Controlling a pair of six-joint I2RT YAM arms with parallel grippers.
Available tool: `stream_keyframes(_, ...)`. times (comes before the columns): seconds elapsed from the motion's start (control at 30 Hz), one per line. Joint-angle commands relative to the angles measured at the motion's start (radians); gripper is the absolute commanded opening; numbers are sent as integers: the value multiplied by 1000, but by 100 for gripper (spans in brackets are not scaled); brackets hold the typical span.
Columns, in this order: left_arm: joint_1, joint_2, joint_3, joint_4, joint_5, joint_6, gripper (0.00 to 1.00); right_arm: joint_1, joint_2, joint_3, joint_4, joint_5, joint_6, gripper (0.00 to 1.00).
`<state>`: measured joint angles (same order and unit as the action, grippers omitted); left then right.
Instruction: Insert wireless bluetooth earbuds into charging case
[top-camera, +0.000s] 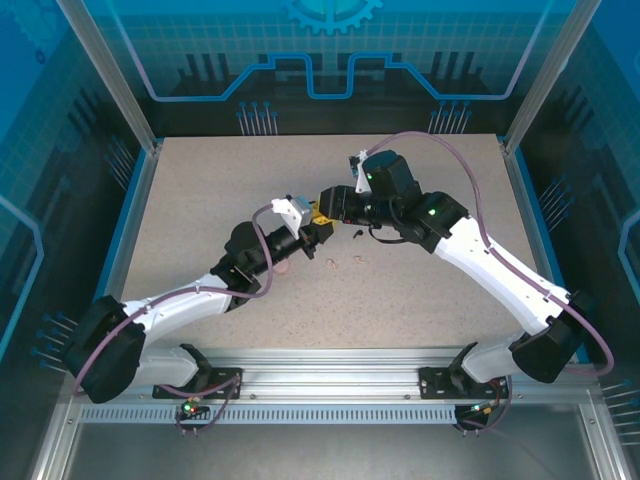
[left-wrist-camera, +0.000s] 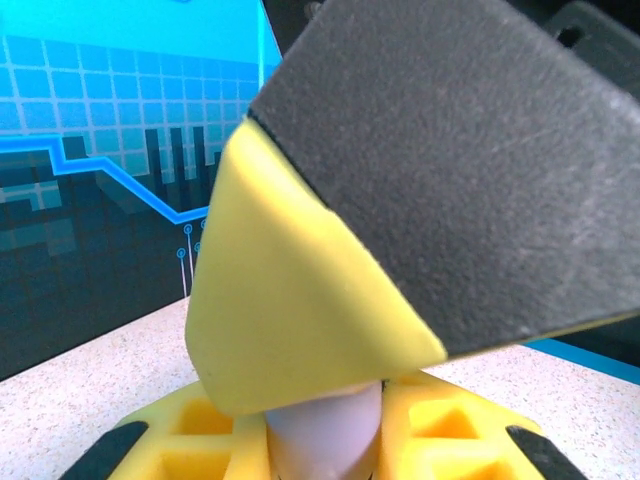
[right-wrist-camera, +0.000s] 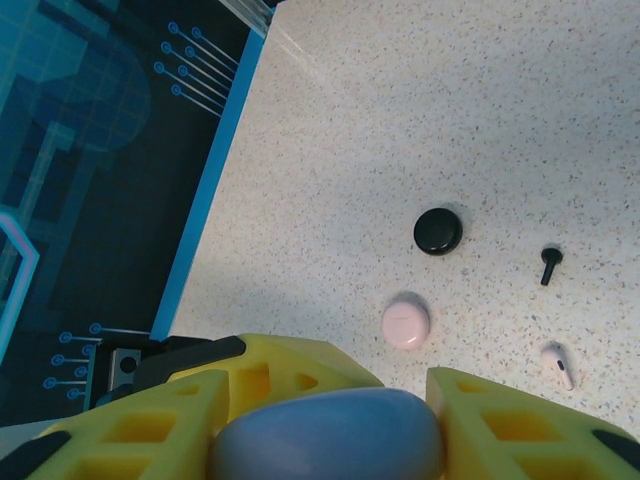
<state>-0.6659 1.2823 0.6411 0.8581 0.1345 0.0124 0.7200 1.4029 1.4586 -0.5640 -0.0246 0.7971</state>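
Clamping a lilac case (left-wrist-camera: 325, 430) in the closed left end effector (top-camera: 316, 230). Straddling that case with the right end effector (right-wrist-camera: 335, 400), grip impossible to tell. Leaving a tiny stemmed black earbud (right-wrist-camera: 550, 263) and pale pink earbud (right-wrist-camera: 558, 365) lying on the desk (right-wrist-camera: 450, 100), near its middle.

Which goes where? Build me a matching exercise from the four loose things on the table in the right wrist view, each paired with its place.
Things:
1. black case
2. pink case
3. black earbud
4. pale earbud

Places:
a. lowest of the four, far right
b. highest of the four
c. left of the pale earbud
d. just right of the black case

Pairs: 1-b, 2-c, 3-d, 4-a
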Motion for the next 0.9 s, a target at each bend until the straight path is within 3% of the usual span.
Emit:
stream_keyframes(0.0,-11,8,51,13,-20,-29,24,8,-1,-19,19,14,12,43)
stream_keyframes(0.07,-12,8,53,2,-31,-40,45,-4,-10,-28,18,36,24,41)
stream_keyframes(0.13,-12,4,48,-5,-48,-50,58,-29,-22,-40,17,53,35,40)
stream_keyframes(0.17,-13,-1,45,-11,-53,-52,69,-48,-29,-46,12,66,41,39)
stream_keyframes(0.23,-14,-13,33,-25,-59,-55,81,-93,-44,-62,7,69,48,38)
stream_keyframes(0.3,-15,-31,15,-41,-64,-60,87,-142,-56,-71,-18,73,51,38)
stream_keyframes(0.33,-15,-44,2,-49,-65,-64,96,-170,-63,-79,-23,67,45,38)
stream_keyframes(0.53,-18,-145,-65,-119,-101,-108,99,-340,-23,-104,-105,14,-25,38)
stream_keyframes(0.87,-17,-369,-117,-309,-152,-167,99,-578,342,-23,-258,-71,-209,35)
